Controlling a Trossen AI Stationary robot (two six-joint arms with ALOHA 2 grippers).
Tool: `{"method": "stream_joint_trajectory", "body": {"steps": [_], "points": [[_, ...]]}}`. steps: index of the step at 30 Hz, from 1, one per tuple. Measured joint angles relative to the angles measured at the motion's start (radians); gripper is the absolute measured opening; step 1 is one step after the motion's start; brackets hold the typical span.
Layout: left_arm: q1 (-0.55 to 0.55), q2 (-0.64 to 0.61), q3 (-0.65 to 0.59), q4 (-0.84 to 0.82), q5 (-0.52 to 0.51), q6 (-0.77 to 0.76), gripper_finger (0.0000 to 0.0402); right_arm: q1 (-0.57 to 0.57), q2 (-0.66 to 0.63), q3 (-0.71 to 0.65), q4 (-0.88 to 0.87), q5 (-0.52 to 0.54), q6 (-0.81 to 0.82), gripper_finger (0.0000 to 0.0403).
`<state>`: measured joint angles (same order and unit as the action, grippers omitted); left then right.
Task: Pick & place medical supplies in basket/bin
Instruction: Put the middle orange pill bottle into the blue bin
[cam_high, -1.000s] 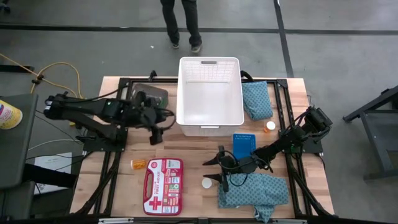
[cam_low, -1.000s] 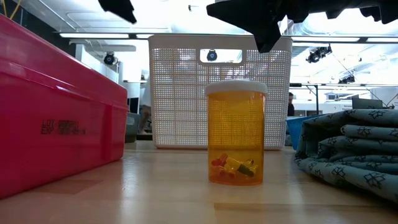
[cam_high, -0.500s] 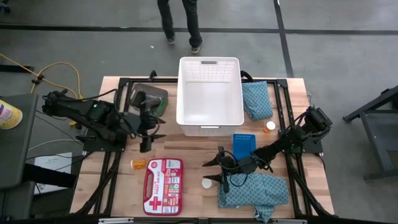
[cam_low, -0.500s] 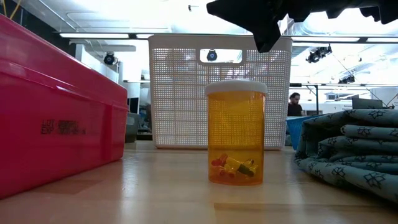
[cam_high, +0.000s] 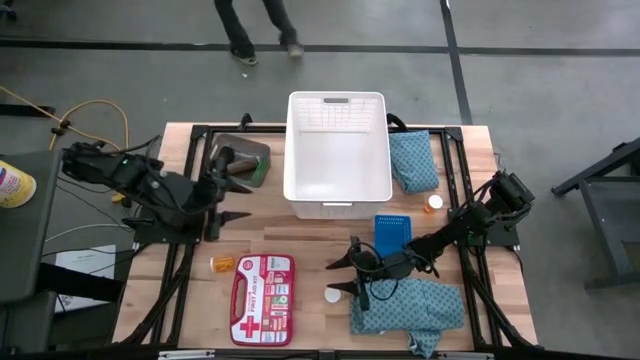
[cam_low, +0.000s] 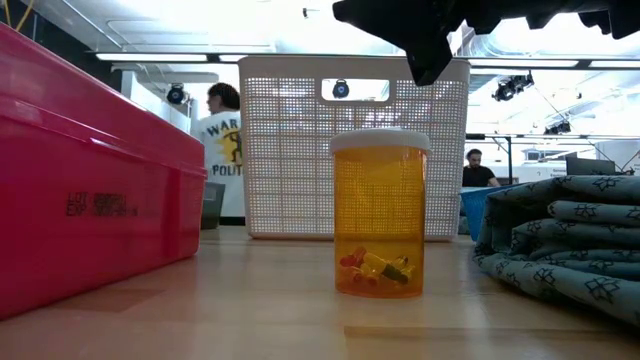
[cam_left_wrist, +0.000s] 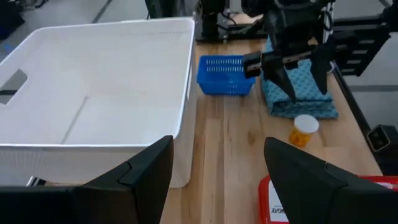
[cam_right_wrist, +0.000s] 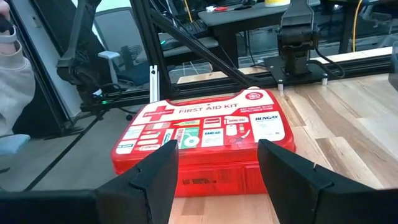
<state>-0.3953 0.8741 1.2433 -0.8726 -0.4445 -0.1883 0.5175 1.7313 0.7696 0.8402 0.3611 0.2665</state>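
Note:
An orange bottle (cam_low: 380, 215) with a white cap stands upright on the table near the front edge (cam_high: 333, 295). My right gripper (cam_high: 341, 275) hovers open just beside and above it, facing the red first aid kit (cam_right_wrist: 205, 134). A second orange bottle (cam_high: 433, 203) stands by the blue tray, and a third (cam_high: 222, 264) lies on its side. One teal cloth (cam_high: 412, 160) lies right of the white basket (cam_high: 338, 150); the other (cam_high: 405, 305) lies under my right arm. My left gripper (cam_high: 234, 200) is open, near the dark grey bin (cam_high: 240, 158).
The red first aid kit (cam_high: 262, 288) lies near the front edge, left of the capped bottle. A flat blue tray (cam_high: 393, 234) sits between the basket and my right arm. Bare wood lies between the basket and the kit. A person (cam_low: 222, 150) stands beyond the far edge.
My left gripper has drawn back from the basket's left side toward the table's left edge, staying open. My right arm has kept still. A person beyond the far edge has walked toward the left.

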Motion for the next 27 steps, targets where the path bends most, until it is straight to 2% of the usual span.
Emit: {"method": "stream_joint_trajectory", "body": {"steps": [12,23,27], "points": [[-0.012,-0.117,-0.213,0.034,-0.042,-0.088,0.0242,0.0,0.0,0.0,0.0,0.003,-0.034,0.0207],[-0.102,-0.193,-0.399,0.282,-0.053,-0.005,0.0242,0.0,0.0,0.0,-0.007,-0.001,-0.028,0.0207],[-0.13,-0.2,-0.44,0.312,-0.058,0.001,0.0242,0.0,0.0,0.0,-0.014,-0.001,-0.027,0.0207]]}}
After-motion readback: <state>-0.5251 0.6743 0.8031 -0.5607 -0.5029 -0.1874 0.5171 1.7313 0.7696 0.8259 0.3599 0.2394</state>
